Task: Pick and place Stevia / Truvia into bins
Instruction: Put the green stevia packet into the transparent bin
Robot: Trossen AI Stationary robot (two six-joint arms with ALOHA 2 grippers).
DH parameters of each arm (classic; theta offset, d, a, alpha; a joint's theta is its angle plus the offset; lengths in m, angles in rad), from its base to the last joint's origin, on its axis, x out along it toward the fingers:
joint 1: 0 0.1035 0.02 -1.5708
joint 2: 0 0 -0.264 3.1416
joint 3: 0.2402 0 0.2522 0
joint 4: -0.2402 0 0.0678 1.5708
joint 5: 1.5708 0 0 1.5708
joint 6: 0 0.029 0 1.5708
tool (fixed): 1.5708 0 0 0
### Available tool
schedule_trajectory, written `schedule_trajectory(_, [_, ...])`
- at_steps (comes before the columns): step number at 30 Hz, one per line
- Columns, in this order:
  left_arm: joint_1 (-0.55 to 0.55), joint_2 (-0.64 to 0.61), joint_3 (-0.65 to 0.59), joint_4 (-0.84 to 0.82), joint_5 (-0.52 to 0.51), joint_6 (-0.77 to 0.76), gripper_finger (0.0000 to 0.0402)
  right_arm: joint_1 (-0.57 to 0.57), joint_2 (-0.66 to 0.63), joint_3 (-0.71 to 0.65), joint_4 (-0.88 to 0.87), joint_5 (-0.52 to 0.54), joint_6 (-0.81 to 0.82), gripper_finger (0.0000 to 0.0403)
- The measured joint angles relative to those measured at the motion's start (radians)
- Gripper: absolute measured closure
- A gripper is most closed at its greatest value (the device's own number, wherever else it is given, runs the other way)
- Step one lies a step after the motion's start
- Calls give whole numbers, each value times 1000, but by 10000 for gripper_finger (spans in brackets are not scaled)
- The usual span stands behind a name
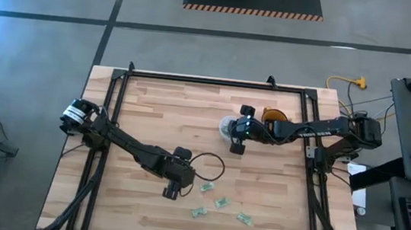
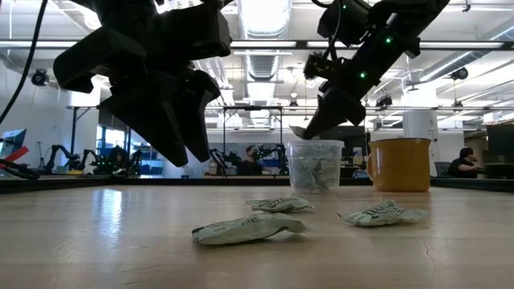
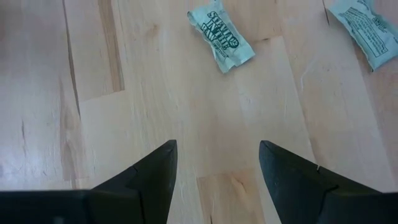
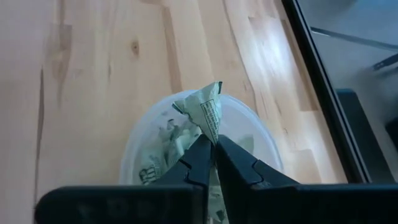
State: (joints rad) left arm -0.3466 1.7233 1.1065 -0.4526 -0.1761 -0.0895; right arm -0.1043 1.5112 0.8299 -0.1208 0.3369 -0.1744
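Several pale green Stevia sachets lie flat on the wooden table near its front edge (image 1: pixel 205 187) (image 1: pixel 221 203) (image 1: pixel 198 211) (image 1: pixel 245 219). My left gripper (image 1: pixel 171 191) (image 3: pixel 217 146) hovers open just left of them, with bare wood between its fingers; the nearest sachet (image 3: pixel 221 34) lies ahead of it. The bin, a clear plastic cup (image 1: pixel 223 126) (image 2: pixel 315 164), stands mid-table and holds more sachets. My right gripper (image 4: pixel 214 142) (image 2: pixel 309 128) hangs over its mouth, shut on one sachet (image 4: pixel 208 109). My right gripper pinches a crumpled sachet between its two fingertips, on the part just below its pointed corner (image 4: pixel 211 127), which sticks out past the tips. The fingers slant down from the table's right side. The sachet is lifted clear, above the cup's open mouth (image 4: pixel 249 124).
An orange cup (image 1: pixel 273 114) (image 2: pixel 399 164) stands just right of the clear cup, under my right arm. A black metal frame (image 1: pixel 194 79) runs along the table's far and side edges. Bare wood lies left of and behind the loose sachets.
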Motion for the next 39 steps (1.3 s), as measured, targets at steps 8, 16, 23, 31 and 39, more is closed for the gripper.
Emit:
schedule_trajectory(8, [0, 0, 0, 1, 0, 0, 191, -2, 0, 0, -2, 2, 6, 316])
schedule_trajectory(16, [0, 0, 0, 25, -17, 18, 191, 3, -48, 14, -53, 51, 23, 272])
schedule_trajectory(23, [0, 0, 0, 78, -18, 54, 191, 17, -135, 7, -63, 83, 95, 279])
schedule_trajectory(31, [0, 0, 0, 79, -18, 53, 191, 19, -42, -54, 88, 73, 27, 293])
schedule_trajectory(39, [0, 0, 0, 77, -17, 53, 191, 8, 44, -54, 83, 17, 22, 306])
